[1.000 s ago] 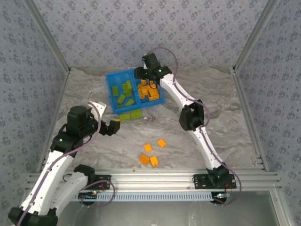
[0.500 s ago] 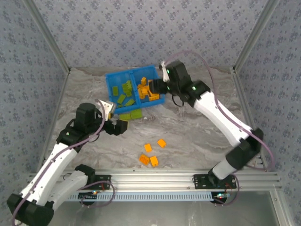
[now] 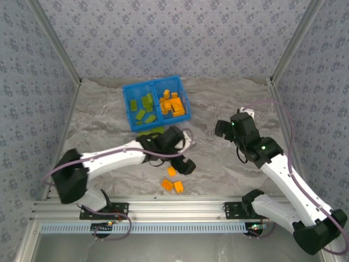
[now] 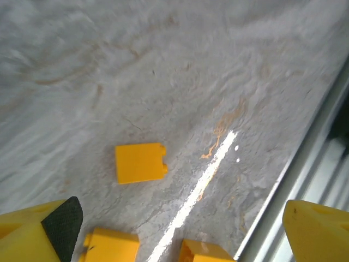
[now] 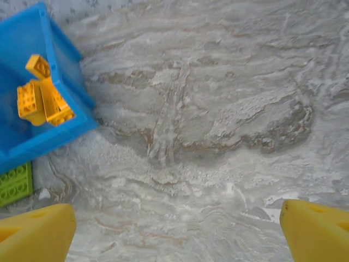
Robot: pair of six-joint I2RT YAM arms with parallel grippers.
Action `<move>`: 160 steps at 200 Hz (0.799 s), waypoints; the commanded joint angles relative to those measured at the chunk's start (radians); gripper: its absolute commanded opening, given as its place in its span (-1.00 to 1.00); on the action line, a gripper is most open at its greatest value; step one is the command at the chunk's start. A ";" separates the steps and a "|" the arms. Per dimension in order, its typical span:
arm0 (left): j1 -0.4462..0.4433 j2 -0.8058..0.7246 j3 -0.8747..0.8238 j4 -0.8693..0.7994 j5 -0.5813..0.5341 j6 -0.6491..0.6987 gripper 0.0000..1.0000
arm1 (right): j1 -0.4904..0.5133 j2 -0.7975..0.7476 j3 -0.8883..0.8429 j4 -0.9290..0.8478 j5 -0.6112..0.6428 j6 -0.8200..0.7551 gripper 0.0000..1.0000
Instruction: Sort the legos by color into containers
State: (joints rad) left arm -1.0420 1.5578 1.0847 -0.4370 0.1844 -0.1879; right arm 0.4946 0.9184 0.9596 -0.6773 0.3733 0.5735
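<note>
The blue bin (image 3: 130, 107) stands at the back centre; lime green legos (image 3: 145, 107) lie in its left compartment and orange legos (image 3: 173, 105) in its right. Four orange legos (image 3: 171, 171) lie loose near the front rail. My left gripper (image 3: 185, 166) hovers open close to them. In the left wrist view an orange lego (image 4: 140, 162) lies ahead of the open left gripper (image 4: 182, 229), with two more orange legos (image 4: 109, 248) at the bottom edge. My right gripper (image 3: 223, 128) is open over bare table, right of the bin (image 5: 65, 131); the right gripper (image 5: 174, 224) holds nothing.
A few green legos (image 3: 151, 130) lie on the table against the bin's front wall, partly behind the left arm; one green lego (image 5: 15, 183) shows beside the bin corner. The metal front rail (image 3: 180, 207) runs close in front of the loose orange legos.
The left arm has swung from the left side across to the loose orange legos. The right arm has pulled back from the bin to the right middle of the table.
</note>
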 commanded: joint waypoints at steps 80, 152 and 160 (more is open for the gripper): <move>-0.032 0.283 0.094 0.003 -0.122 0.179 0.81 | -0.027 -0.002 -0.021 -0.079 0.029 0.048 0.99; -0.057 0.358 0.100 0.033 -0.160 0.161 0.14 | -0.033 0.010 -0.021 -0.088 0.018 0.074 0.99; -0.057 0.363 0.098 0.036 -0.152 0.159 0.04 | -0.033 0.009 -0.022 -0.089 0.018 0.076 0.99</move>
State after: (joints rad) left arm -1.0813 1.8763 1.1687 -0.4240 0.0002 -0.0257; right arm 0.4686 0.9230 0.9485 -0.7349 0.3820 0.6121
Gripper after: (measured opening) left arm 0.581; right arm 0.997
